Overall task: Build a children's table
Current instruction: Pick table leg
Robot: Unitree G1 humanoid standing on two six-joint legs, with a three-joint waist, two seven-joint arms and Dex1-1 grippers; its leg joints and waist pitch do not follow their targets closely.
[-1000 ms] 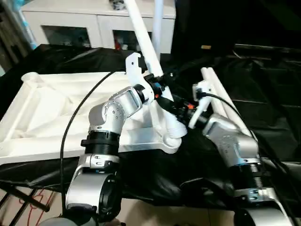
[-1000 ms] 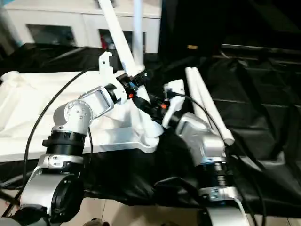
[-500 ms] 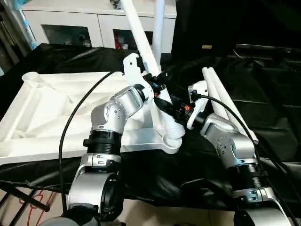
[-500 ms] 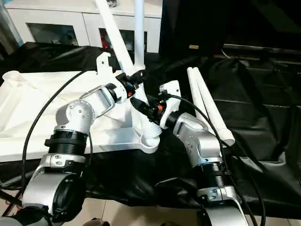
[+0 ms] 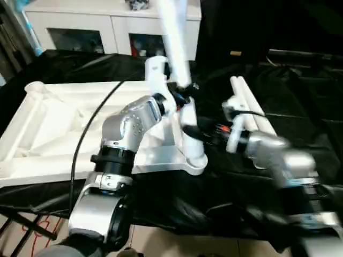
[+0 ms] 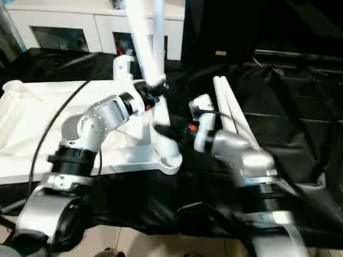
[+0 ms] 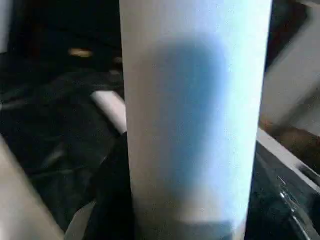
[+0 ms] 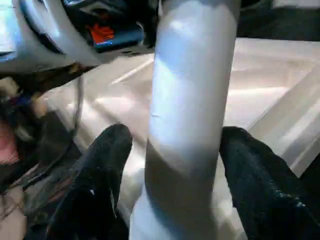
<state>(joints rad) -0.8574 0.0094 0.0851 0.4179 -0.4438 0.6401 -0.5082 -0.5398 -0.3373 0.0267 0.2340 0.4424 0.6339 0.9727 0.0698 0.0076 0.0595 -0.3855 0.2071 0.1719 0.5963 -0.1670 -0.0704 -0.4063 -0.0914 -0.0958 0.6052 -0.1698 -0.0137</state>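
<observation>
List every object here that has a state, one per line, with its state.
Tabletop: upside down, ribbed underside up.
Held leg: standing in the near corner socket, leaning slightly.
Spare legs: lying side by side on the black cloth.
Right end effector: fingers either side of the held leg.
Cabinet: doors closed.

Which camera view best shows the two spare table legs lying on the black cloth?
The left eye view: the spare legs lie side by side on the black cloth, seen nearly whole behind the right arm. The right eye view shows the same. The left wrist view catches one tip.
</observation>
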